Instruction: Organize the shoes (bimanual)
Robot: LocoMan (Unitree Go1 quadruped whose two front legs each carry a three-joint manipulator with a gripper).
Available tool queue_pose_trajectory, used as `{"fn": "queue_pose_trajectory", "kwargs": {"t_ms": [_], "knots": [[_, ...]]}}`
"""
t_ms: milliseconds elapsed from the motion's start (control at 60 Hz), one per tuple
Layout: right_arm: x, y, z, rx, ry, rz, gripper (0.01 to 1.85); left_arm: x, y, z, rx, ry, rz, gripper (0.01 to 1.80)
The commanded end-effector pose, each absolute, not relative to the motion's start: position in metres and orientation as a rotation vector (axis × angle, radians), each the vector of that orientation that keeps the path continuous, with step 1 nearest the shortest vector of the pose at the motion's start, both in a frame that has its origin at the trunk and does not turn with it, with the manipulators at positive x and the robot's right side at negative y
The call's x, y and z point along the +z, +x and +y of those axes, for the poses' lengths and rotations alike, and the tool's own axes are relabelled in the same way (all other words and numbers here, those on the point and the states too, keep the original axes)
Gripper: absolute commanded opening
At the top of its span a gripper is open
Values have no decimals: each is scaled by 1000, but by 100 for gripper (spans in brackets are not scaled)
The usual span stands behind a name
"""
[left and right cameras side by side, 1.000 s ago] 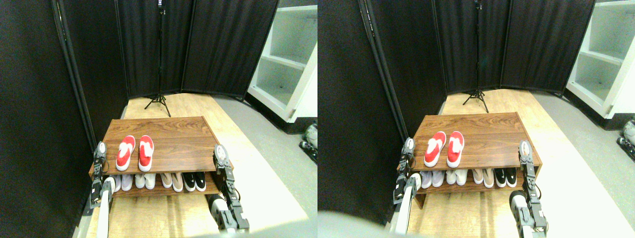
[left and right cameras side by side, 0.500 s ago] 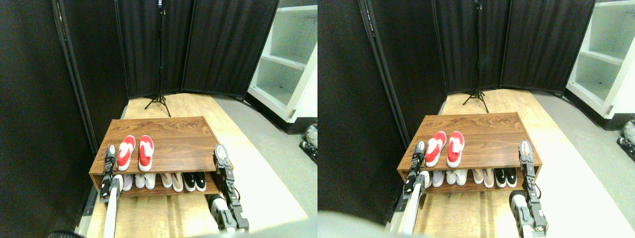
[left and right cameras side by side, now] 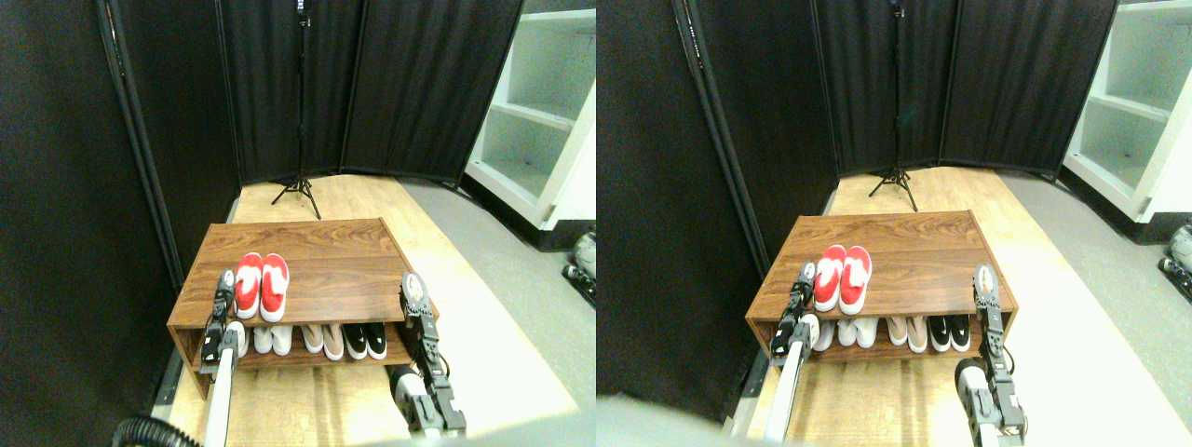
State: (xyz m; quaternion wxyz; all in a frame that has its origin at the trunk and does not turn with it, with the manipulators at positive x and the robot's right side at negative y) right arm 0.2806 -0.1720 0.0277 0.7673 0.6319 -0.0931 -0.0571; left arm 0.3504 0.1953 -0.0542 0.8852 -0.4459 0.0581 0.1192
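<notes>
The left manipulator rises from the near left as a slim pale limb, leaning slightly rightward as it goes up, and ends in a dark left gripper [left and right cameras side by side: 224,279] with a pale tip held upright at the far end of its reach. The right manipulator comes up from the near right, a bulkier jointed dark limb with a pale rounded segment at its base, and its right gripper [left and right cameras side by side: 412,287] also points upward, well apart from the other. Both are small here, so how their jaws stand is hard to make out.
</notes>
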Motion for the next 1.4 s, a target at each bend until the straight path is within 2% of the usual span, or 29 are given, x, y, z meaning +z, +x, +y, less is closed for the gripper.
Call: {"fn": "queue_pose_trajectory", "kwargs": {"t_ms": [17,167,333,383,483,583,633,767,850,983,1133,1333,1400], "knots": [[34,280,-171,-92,1380,-241,1,-51,354,188,196,-940,115,1],[34,280,-171,-95,1375,-241,1,-56,354,187,186,-956,114,1],[34,280,-169,-92,1379,-236,1,-50,349,192,216,-940,85,1],[34,280,-169,-100,1380,-238,1,-43,346,194,241,-913,40,1],[34,280,-169,-97,1374,-242,1,-38,343,207,197,-919,-26,1],[33,280,-169,-99,1387,-236,1,-23,336,226,164,-916,-94,1],[33,280,-169,-107,1383,-234,1,-16,332,232,141,-868,-113,1],[34,279,-168,-92,1393,-219,1,-6,319,240,107,-876,-132,1],[34,279,-168,-97,1384,-220,1,-1,310,237,102,-877,-139,1],[34,280,-167,-88,1390,-218,1,6,295,232,76,-982,-124,1],[34,279,-168,-115,1404,-213,1,19,271,215,74,-1014,-120,1],[35,279,-168,-99,1408,-214,1,22,250,200,70,-1033,-123,1],[35,279,-169,-112,1406,-215,1,22,243,195,45,-1076,-94,1]]}}
